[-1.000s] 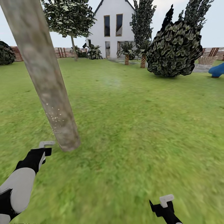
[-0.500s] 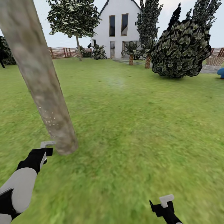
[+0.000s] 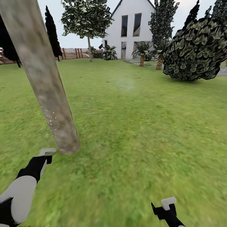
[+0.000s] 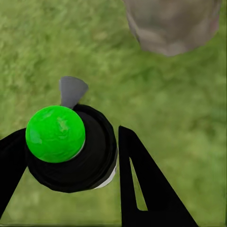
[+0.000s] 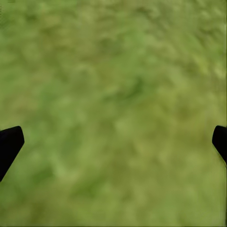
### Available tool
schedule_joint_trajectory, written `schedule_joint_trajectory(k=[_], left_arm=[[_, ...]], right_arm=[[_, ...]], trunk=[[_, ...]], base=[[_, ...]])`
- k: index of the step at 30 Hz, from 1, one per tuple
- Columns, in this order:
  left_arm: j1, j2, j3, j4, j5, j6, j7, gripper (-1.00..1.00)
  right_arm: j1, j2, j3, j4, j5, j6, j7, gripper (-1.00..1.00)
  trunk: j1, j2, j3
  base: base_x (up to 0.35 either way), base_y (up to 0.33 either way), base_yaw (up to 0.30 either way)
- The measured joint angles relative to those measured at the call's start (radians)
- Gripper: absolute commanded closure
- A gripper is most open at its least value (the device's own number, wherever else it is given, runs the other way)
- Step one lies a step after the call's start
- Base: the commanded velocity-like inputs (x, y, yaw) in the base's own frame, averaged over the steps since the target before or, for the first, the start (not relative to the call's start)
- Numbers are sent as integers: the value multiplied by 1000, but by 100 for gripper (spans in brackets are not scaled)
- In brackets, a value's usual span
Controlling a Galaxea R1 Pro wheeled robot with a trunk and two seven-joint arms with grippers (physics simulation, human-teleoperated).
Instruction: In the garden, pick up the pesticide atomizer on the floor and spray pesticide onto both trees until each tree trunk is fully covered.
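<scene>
Left wrist view shows our left gripper (image 4: 71, 156) squeezing the pesticide atomizer (image 4: 68, 149) close to the tree trunk (image 4: 172, 23) – so pesticide (image 3: 53, 121) can land there – while our right gripper (image 5: 113, 142) hangs wide open over grass (image 5: 113, 71).

The tree trunk (image 3: 47, 85) looks smooth and matt, its pale grey-brown bark blotchy, with fine white specks of pesticide (image 3: 54, 119) low down. The lawn (image 3: 142, 126) is soft, blurry green turf. The pesticide atomizer (image 4: 71, 149) looks like glossy black plastic with a shiny green top. The fence (image 3: 74, 53) is reddish-brown slatted wood.
</scene>
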Motion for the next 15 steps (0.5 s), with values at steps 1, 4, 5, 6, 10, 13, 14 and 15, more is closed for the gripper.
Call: schedule_joint_trajectory(k=[1, 4, 5, 6, 10, 13, 14, 15], left_arm=[[0, 0, 1, 0, 0, 0, 0, 100], [0, -1, 2, 0, 1, -1, -1, 100], [1, -1, 2, -1, 1, -1, -1, 100], [1, -1, 2, -1, 1, -1, -1, 100], [1, -2, 3, -1, 1, 0, 0, 100], [1, -2, 3, -1, 1, 0, 1, 100], [0, -1, 3, -1, 1, 0, 1, 100], [1, -1, 4, -2, 1, 0, 1, 100]], right_arm=[[0, 0, 0, 0, 0, 0, 0, -100], [0, 0, 0, 0, 0, 0, 0, -100], [0, 0, 0, 0, 0, 0, 0, -100], [0, 0, 0, 0, 0, 0, 0, -100], [0, 0, 0, -1, 0, 0, 0, -100], [0, 0, 0, -1, 0, 0, 0, -100], [0, 0, 0, -1, 0, 0, 0, -100], [0, 0, 0, 0, 0, 0, 0, -100]], trunk=[[0, 0, 0], [0, 0, 0], [0, 0, 0], [0, 0, 0], [0, 0, 0], [0, 0, 0], [0, 0, 0], [0, 0, 0]], base=[[149, -268, 277], [144, -268, 277], [129, -268, 271], [122, -268, 222], [118, -268, 55], [118, -268, 3], [117, -268, 0], [117, -268, 0]])
